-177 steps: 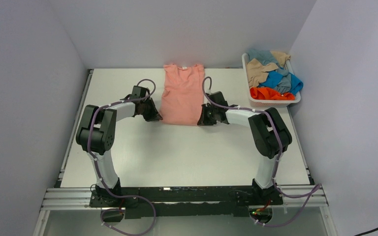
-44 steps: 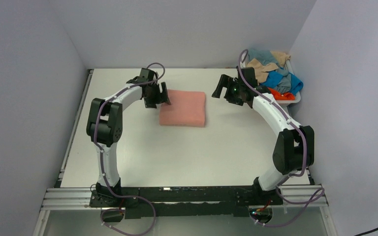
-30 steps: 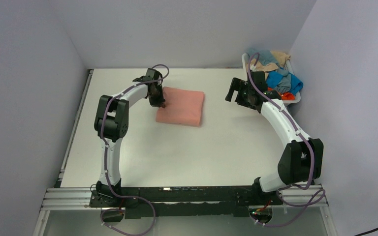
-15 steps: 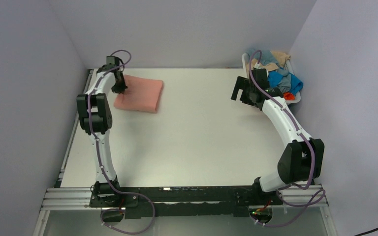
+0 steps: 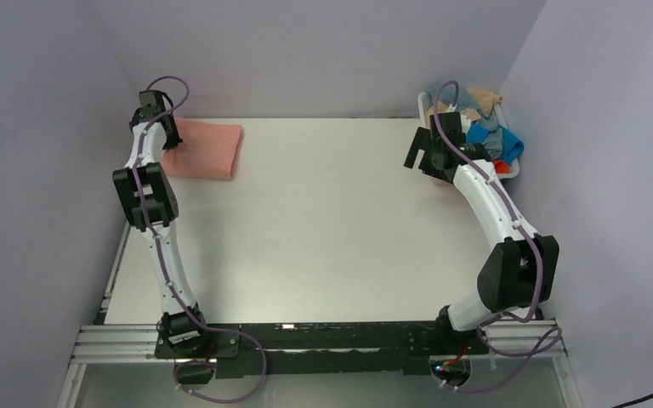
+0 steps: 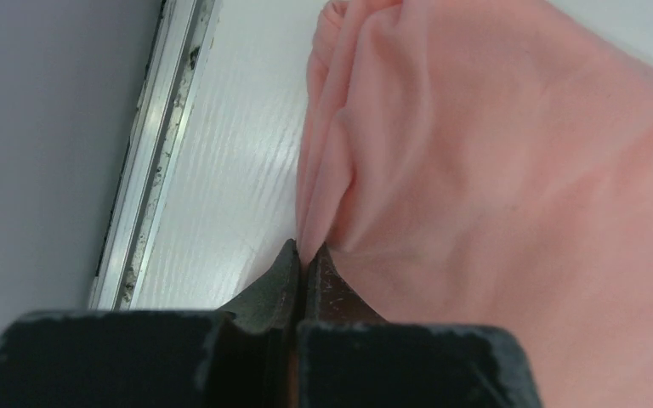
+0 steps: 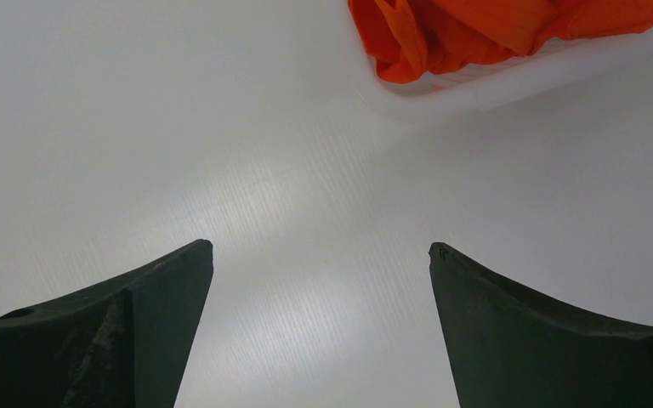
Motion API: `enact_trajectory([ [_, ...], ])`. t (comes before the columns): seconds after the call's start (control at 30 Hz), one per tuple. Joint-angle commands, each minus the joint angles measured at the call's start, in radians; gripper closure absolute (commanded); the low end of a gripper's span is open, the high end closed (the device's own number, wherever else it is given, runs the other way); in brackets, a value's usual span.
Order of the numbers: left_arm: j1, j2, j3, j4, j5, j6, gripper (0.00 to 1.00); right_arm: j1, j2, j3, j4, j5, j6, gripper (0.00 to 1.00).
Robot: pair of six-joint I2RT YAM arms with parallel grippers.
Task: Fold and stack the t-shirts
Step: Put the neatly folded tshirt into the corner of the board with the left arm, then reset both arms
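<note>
The salmon pink t-shirt (image 5: 210, 150) lies folded into a rectangle at the table's far left corner. My left gripper (image 5: 170, 141) is at the shirt's left edge. In the left wrist view my left gripper (image 6: 304, 252) is shut, and a fold of the pink t-shirt (image 6: 493, 170) is pinched at its tips. My right gripper (image 5: 422, 158) hangs open over bare table beside the basket. In the right wrist view my right gripper (image 7: 320, 251) holds nothing. An orange t-shirt (image 7: 476, 25) spills over the basket's near wall. Blue (image 5: 486, 136) and tan (image 5: 483, 97) t-shirts are piled behind it.
The white plastic basket (image 7: 476, 89) stands at the far right against the wall, its rim (image 5: 510, 173) just beyond my right fingers. A metal rail (image 6: 149, 153) runs along the table's left edge, close to the pink shirt. Walls close in the left, back and right.
My left gripper has dragged the folded pink shirt from the middle back of the table to the far left corner. The right gripper has edged a little closer to the basket, still open.
</note>
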Motion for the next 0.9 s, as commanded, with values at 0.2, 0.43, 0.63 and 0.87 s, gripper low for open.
enact_trajectory([
  [0.2, 0.039, -0.050, 0.018, 0.053, -0.057, 0.005, 0.77, -0.004, -0.022, 0.045, -0.027, 0.060, 0.027, 0.00],
  [0.43, 0.038, -0.223, 0.009, -0.024, -0.082, -0.046, 0.01, -0.009, -0.086, -0.016, 0.023, 0.095, 0.045, 0.00],
  [0.63, -0.024, -0.715, -0.572, 0.164, 0.044, -0.175, 0.00, -0.013, -0.212, -0.213, 0.204, -0.029, 0.029, 0.00],
  [0.87, -0.217, -1.231, -1.204, 0.330, 0.047, -0.364, 0.01, -0.014, -0.372, -0.465, 0.418, -0.171, 0.048, 0.00],
])
